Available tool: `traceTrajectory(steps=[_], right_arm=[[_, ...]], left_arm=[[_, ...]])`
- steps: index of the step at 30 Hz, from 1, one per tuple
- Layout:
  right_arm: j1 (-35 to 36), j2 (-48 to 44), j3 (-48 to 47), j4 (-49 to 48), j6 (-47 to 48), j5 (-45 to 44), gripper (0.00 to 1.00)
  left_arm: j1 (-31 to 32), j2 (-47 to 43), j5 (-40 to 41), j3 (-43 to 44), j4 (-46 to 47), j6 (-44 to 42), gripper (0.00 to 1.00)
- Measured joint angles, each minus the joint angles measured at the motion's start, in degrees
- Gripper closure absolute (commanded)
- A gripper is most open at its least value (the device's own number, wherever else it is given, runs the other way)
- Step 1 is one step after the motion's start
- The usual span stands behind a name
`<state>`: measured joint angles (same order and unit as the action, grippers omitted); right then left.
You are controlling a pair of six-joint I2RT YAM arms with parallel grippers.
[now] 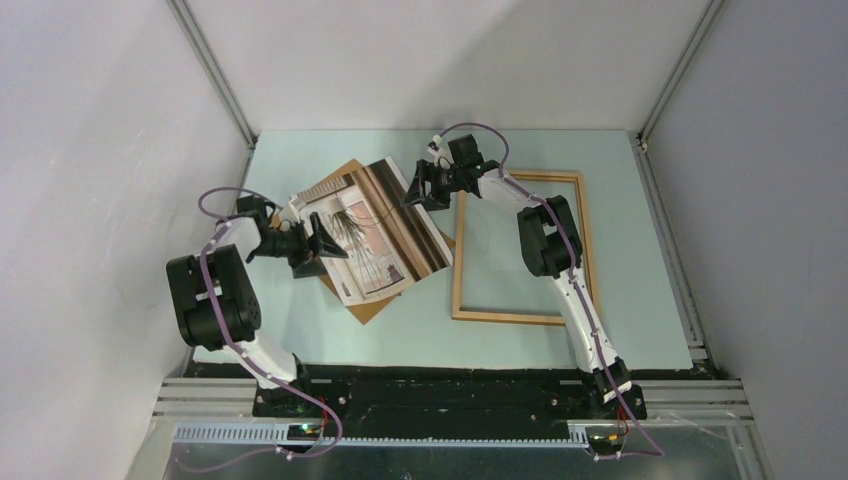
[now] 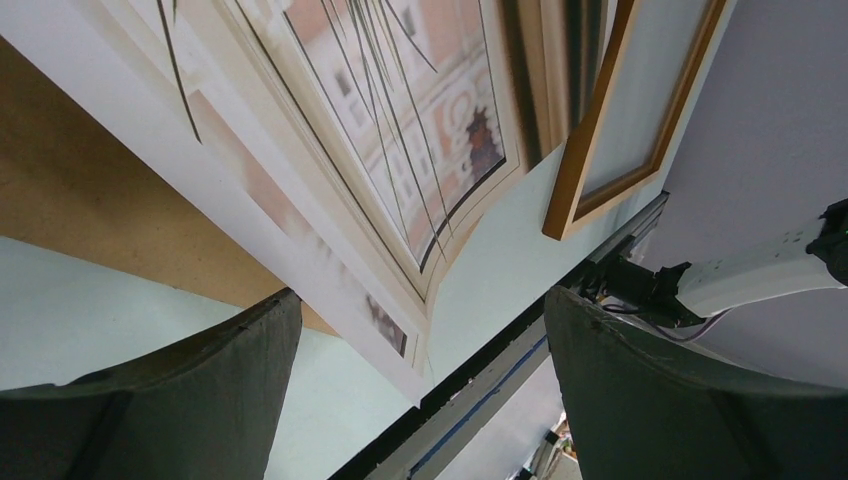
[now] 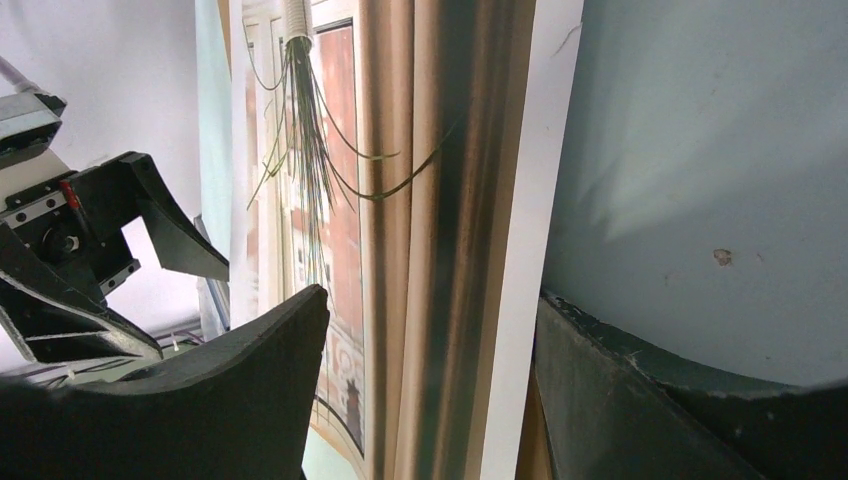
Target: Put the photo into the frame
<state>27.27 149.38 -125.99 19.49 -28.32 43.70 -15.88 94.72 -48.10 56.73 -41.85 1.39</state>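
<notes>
The large paper plant print (image 1: 375, 235) is laid curled over the brown backing board (image 1: 370, 308), beside the thin light-wood frame (image 1: 510, 318). The left end effector (image 1: 316, 244) and right end effector (image 1: 415, 190) are spread wide astride its edges, so it could be creased by uneven pinching.

There is one photo (image 1: 375, 235), a print of a potted grass plant. There is one frame (image 1: 510, 317) of light wood and one brown backing board (image 1: 368, 312). There are two robot arms, the left arm (image 1: 215, 290) and the right arm (image 1: 580, 310). They carry two tools, the left tool (image 1: 328, 250) and the right tool (image 1: 412, 195), each with two fingers. There is one pale green worktop (image 1: 640, 300).
</notes>
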Motion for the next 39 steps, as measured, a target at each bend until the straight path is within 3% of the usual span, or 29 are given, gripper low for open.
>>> traceTrajectory(steps=[13,21,25,29,39], right_arm=[[0.04,-0.24,0.55,-0.26,0.02,-0.17,0.25],[-0.02,-0.48,1.84,-1.18,-0.07,0.33,0.36],[-0.17,-0.48,2.40,-1.55,-0.11,0.61,0.47],[-0.48,-0.50,3.10,-1.57,-0.04,0.76,0.66],[-0.87,-0.50,3.87,-1.84,-0.55,2.16,0.85]], left_arm=[[-0.02,0.33,0.22,3.61,0.39,0.04,0.05],[-0.02,2.19,1.66,4.28,1.49,0.11,0.06],[-0.02,3.37,3.39,4.26,2.03,0.15,0.08],[-0.04,4.46,4.48,4.48,2.25,0.15,0.09],[0.24,6.99,4.70,5.99,3.80,0.17,0.10]])
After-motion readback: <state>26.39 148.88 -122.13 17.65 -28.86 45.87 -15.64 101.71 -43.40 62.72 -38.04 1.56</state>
